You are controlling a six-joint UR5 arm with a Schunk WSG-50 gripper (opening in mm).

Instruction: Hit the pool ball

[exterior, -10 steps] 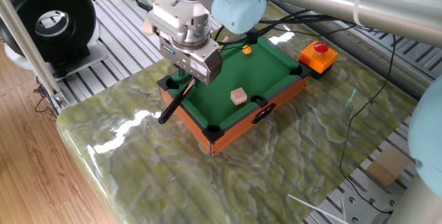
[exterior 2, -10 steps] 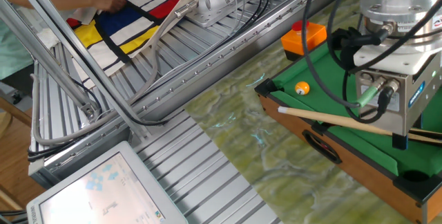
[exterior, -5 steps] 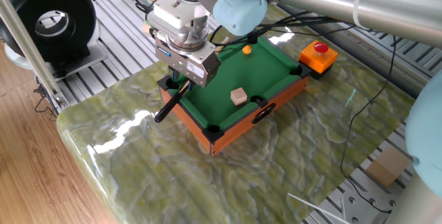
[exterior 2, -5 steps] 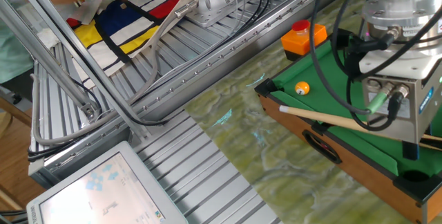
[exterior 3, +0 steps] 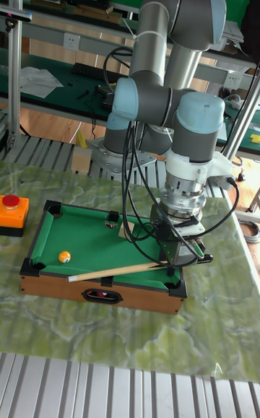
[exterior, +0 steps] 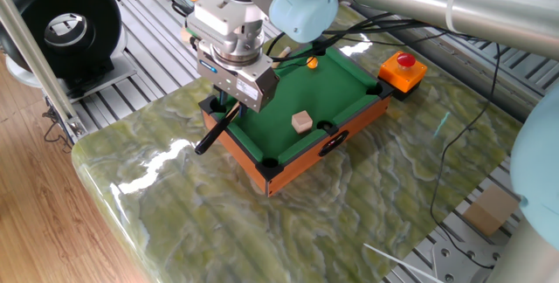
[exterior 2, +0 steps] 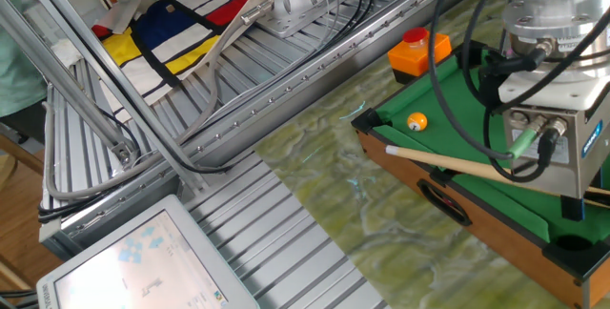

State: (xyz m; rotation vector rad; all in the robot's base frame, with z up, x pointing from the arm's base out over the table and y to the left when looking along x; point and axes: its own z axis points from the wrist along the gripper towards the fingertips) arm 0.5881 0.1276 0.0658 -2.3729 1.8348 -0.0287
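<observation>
The pool ball (exterior: 312,63) (exterior 2: 416,121) (exterior 3: 64,256) is a tiny orange-yellow sphere on the green felt of a small wooden pool table (exterior: 349,73) (exterior 3: 101,294), near one end. My gripper (exterior: 229,106) (exterior 3: 172,265) hangs over the opposite end, shut on a wooden cue stick (exterior 2: 457,164) (exterior 3: 115,272) with a black butt (exterior: 207,141). The cue lies nearly flat along the table's long rail. Its tip (exterior 3: 71,279) (exterior 2: 388,150) rests a short way beside the ball, not touching it.
A tan wooden cube (exterior: 302,122) sits on the felt near a side pocket. A red button on an orange box (exterior: 403,67) (exterior 2: 417,50) (exterior 3: 11,212) stands just past the ball end of the table. Cables hang from the wrist over the felt. Slotted aluminium rails border the marble top.
The gripper and the cue have shifted slightly away from the ball end. The ball and the cube have not moved.
</observation>
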